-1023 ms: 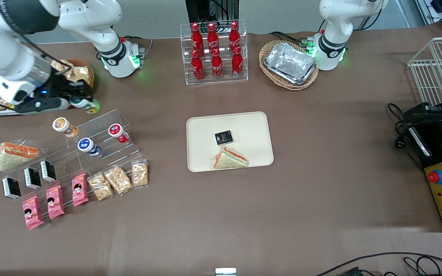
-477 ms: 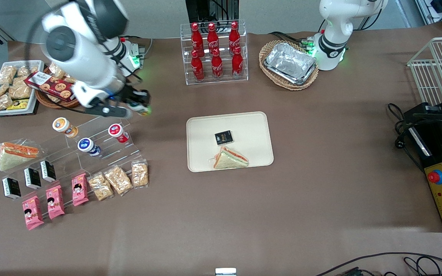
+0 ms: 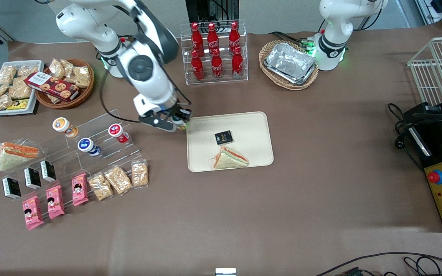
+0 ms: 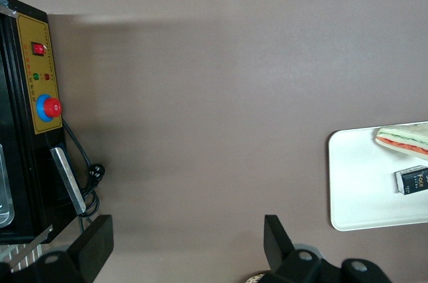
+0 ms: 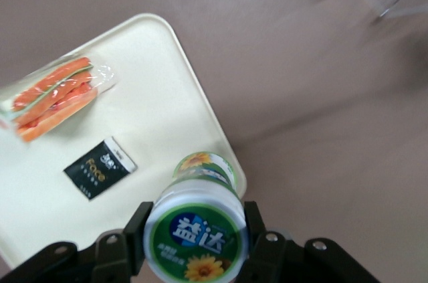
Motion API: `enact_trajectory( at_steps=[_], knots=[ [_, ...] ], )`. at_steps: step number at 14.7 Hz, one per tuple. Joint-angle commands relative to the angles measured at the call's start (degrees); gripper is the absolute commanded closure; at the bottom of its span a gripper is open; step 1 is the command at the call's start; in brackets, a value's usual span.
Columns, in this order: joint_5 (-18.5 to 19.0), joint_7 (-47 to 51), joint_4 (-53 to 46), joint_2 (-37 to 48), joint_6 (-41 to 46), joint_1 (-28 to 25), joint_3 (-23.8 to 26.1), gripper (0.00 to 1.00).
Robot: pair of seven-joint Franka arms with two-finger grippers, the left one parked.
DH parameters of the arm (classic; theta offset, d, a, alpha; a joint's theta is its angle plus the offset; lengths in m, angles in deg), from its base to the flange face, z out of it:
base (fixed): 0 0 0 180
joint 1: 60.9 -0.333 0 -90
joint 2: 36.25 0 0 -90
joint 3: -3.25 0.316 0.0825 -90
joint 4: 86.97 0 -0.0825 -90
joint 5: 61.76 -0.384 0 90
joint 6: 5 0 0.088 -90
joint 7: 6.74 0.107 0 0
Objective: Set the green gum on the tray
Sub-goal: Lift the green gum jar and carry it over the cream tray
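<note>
Because the green gum [image 5: 197,229] must go on the tray [image 3: 251,122], the gripper [image 3: 177,122] holds it with fingers [image 5: 259,239] clamped on its sides, above the tray's corner, the black packet [image 5: 100,167] and sandwich [image 5: 57,96] lying further in.

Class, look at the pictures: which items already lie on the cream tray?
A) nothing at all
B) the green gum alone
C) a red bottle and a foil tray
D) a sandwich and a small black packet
D: the sandwich and black packet lie on the tray, while the pincer holds the green gum above the tray's corner.
</note>
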Motion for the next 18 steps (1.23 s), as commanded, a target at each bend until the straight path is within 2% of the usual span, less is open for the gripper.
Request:
enact_trajectory(
  at_steps=[1,6,9,10,11,18],
  knots=[
    [-0.7,10.3,1.35,-7.88,-11.41,-5.62,-0.78,0.6],
    [-0.7,11.64,2.4,-15.19,-21.89,-7.56,-0.78,0.6],
    [-0.7,12.52,2.49,-16.25,-23.57,-7.74,-0.78,0.58],
    [-0.7,12.52,2.49,-16.17,-23.57,-7.66,-0.78,0.39],
    [-0.7,12.61,2.49,-16.17,-23.57,-7.65,-0.78,0.0],
    [-0.7,12.17,1.79,-15.9,-22.87,-7.22,-0.78,0.0]
  ],
)
